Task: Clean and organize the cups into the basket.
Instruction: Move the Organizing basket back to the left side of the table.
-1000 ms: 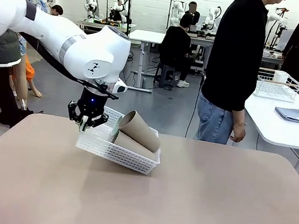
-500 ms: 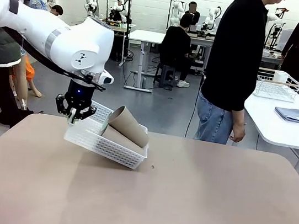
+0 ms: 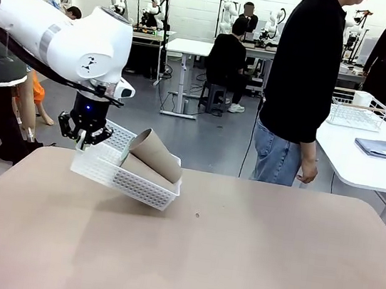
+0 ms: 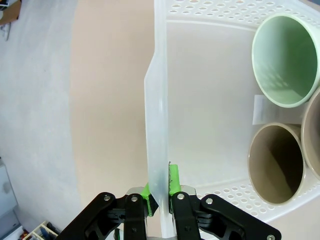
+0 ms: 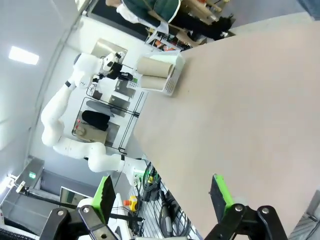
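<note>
- The left gripper (image 3: 86, 137) pinches one end wall of the basket (image 3: 130, 182), jaws nearly closed on the thin plastic, so that end rides high and the tan cups (image 3: 154, 155) lie tipped toward the low side.
- The left wrist view adds the mint cup (image 4: 286, 60) (beside a tan one).
- The right gripper (image 5: 162, 192) hangs wide apart, holding nothing.

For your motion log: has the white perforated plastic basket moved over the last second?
Yes. The white perforated plastic basket has shifted toward picture left along the tan table's far edge.
</note>
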